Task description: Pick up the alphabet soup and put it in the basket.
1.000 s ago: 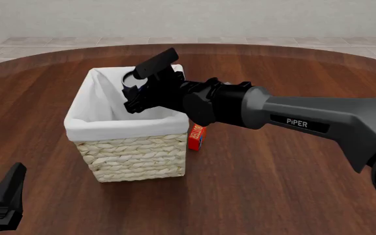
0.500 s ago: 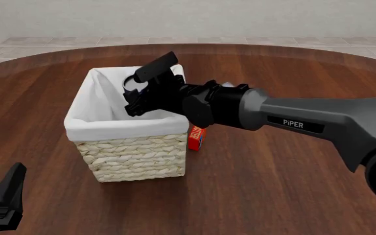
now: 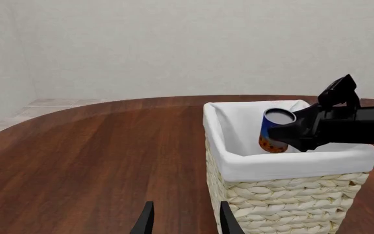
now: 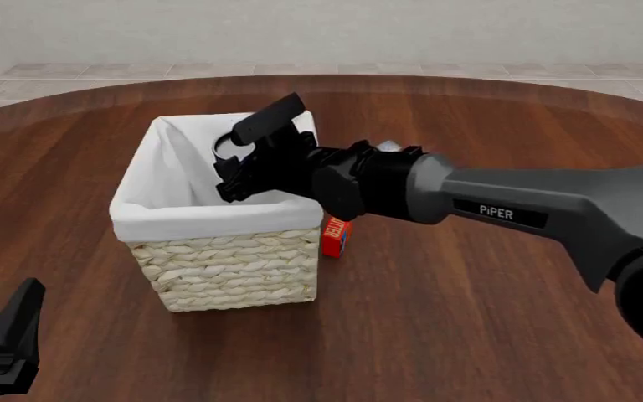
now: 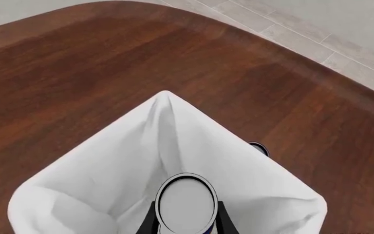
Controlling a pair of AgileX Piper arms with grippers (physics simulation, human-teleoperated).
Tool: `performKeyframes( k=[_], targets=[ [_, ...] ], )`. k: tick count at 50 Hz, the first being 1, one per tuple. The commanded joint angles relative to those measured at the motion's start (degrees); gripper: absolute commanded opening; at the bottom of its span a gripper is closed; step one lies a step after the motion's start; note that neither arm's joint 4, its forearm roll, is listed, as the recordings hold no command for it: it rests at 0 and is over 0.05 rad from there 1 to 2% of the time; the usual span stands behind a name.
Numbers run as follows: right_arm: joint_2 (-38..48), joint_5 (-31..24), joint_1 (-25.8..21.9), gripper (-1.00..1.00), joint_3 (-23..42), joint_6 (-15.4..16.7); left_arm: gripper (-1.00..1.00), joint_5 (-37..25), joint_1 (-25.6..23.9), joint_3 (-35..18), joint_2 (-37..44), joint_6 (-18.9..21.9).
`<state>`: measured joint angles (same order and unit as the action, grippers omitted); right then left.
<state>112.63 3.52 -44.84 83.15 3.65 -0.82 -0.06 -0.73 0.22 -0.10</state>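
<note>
The alphabet soup [image 3: 274,130] is a small can with a blue and orange label and a silver-grey top [image 5: 185,202]. My right gripper [image 4: 235,161] is shut on it and holds it upright just inside the basket's mouth. Both fingers flank the can in the right wrist view. The basket [image 4: 232,268] is cream wicker with a white lining [image 5: 96,185] folded over its rim, and it stands left of the table's centre. My left gripper [image 3: 185,225] is open and holds nothing. It is low at the near left corner [image 4: 11,333], well short of the basket [image 3: 284,204].
A small red-orange box [image 4: 336,236] stands on the table against the basket's right side, under my right arm. The dark wooden table [image 4: 467,318] has a rounded far edge, with a tiled floor and pale wall behind it.
My right gripper has sunk slightly with the can, a little deeper into the basket's mouth. The left arm has stayed still.
</note>
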Motion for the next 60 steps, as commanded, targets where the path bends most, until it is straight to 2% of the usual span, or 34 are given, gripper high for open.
performKeyframes(
  k=[1,60],
  targets=[
    [0.0,0.1,0.2,-1.0,0.6,-1.1,1.0,0.0,0.0,0.0,0.0,0.0],
    [2.3,-0.4,-0.3,-1.0,1.4,-1.4,1.0,0.0,0.0,0.0,0.0,0.0]
  ],
)
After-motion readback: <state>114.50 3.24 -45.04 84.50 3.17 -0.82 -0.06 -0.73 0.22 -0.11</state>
